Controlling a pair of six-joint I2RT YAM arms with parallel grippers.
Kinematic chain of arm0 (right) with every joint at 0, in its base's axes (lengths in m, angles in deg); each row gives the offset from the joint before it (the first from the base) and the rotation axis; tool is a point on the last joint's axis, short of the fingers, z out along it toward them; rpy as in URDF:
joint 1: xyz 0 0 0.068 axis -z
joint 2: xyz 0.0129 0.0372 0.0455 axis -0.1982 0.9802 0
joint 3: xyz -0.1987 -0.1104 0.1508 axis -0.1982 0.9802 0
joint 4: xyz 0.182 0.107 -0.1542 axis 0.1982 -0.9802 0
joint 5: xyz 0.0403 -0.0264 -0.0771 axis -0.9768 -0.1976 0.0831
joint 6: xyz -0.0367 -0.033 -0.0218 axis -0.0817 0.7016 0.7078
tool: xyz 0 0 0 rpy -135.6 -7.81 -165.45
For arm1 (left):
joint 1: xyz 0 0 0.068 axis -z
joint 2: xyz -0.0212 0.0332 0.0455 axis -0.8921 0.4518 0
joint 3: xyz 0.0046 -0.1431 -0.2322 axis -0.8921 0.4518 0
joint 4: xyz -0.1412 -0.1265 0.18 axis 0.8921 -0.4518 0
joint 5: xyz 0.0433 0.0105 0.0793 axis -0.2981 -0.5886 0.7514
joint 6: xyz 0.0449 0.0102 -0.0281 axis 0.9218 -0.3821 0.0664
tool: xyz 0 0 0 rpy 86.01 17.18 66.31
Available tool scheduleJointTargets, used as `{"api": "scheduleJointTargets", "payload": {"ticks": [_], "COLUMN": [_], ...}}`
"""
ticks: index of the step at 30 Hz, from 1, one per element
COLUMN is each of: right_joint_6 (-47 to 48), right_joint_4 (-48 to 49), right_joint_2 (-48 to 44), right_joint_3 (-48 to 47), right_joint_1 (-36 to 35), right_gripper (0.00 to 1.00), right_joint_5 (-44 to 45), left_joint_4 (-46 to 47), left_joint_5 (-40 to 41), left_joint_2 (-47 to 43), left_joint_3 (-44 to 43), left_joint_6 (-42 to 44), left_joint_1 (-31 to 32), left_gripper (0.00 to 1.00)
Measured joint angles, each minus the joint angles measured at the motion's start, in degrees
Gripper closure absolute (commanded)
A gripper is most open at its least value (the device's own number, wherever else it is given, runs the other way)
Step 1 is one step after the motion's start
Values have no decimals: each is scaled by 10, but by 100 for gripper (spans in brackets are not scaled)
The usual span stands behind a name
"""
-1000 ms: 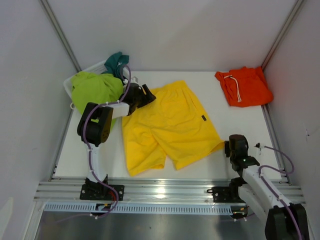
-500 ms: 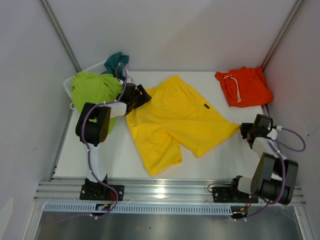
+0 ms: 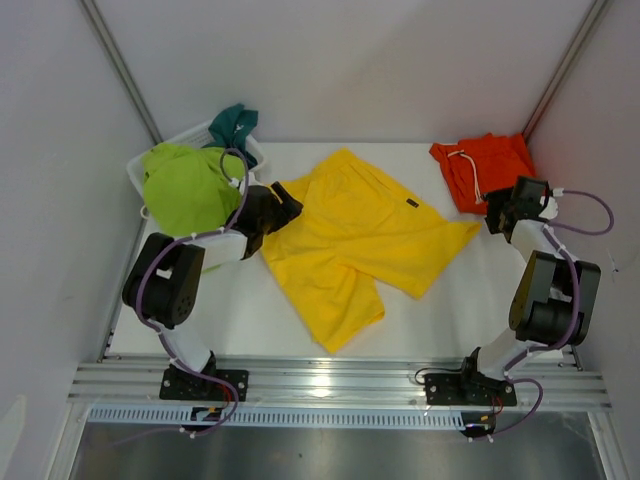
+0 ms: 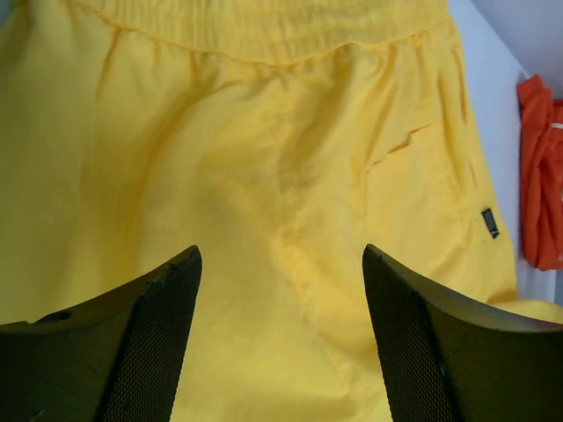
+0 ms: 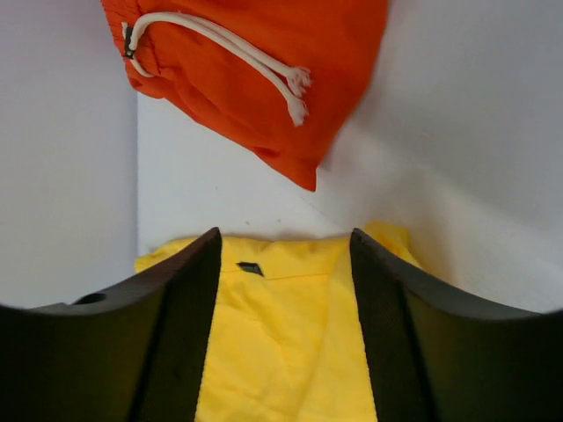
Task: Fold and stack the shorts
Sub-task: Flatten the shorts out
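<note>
Yellow shorts [image 3: 350,240] lie spread across the middle of the white bench [image 3: 240,310], orange shorts [image 3: 490,170] bunched at its upper right, the left gripper [image 4: 280,251] gaping empty over the yellow waistband, the right gripper [image 5: 283,233] parted and empty between the two pairs.

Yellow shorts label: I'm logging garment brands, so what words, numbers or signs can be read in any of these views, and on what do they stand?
No text can be read in any view.
The small dark label on the yellow shorts: too small and blurred to read.
The orange shorts and lime-green shorts: no print or tag shows.
</note>
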Motion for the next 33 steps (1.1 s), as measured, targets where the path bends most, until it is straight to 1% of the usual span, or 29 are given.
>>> {"api": "scheduleJointTargets", "payload": {"ticks": [1, 2, 3, 6, 8, 11, 13, 16, 20, 22, 23, 24, 26, 27, 29, 33], "right_joint_6": [13, 28, 47, 94, 132, 201, 245, 305, 378, 413, 425, 443, 467, 478, 498, 525], "right_joint_4": [-9, -19, -35, -76, -94, -101, -98, -95, -96, -104, -108, -113, -121, -123, -129, -148], "right_joint_2": [-3, -5, -8, -27, -47, -69, -72, -73, -70, -53, -42, -23, 12, 33, 71, 129], "right_joint_3": [-12, -23, -34, -53, -56, -60, -64, -65, -69, -89, -101, -119, -153, -169, -192, -212], "right_joint_1": [0, -2, -5, -15, -24, -45, -71, -143, -277, -342, -363, -391, -427, -442, -466, -506], "right_gripper": [26, 25, 22, 21, 25, 25, 25, 23, 21, 21, 21, 23, 24, 26, 27, 28], "right_joint_5": [9, 20, 31, 61, 62, 28, -5, -36, -61, -67, -68, -71, -71, -70, -70, -60], "left_joint_4": [0, -4, -14, -60, -108, -157, -175, -205, -235, -243, -252, -259, -268, -272, -282, -293], "left_joint_5": [3, 6, 9, 21, 32, 40, 41, 39, 30, 28, 28, 28, 25, 24, 23, 26], "left_joint_2": [-7, -12, -14, -17, -17, -17, -17, -16, 10, 31, 44, 56, 79, 89, 107, 134], "left_joint_3": [-2, -8, -18, -66, -120, -188, -210, -219, -223, -228, -233, -238, -248, -253, -265, -290], "left_joint_6": [2, 6, 13, 41, 71, 111, 129, 152, 170, 176, 181, 185, 193, 196, 202, 212], "left_joint_1": [5, 8, 9, 9, 7, 0, -9, -33, -66, -76, -78, -79, -79, -79, -79, -78], "left_gripper": [23, 22, 21, 19, 17, 16, 16, 16, 16, 17, 17, 17, 17, 17, 17, 17]}}
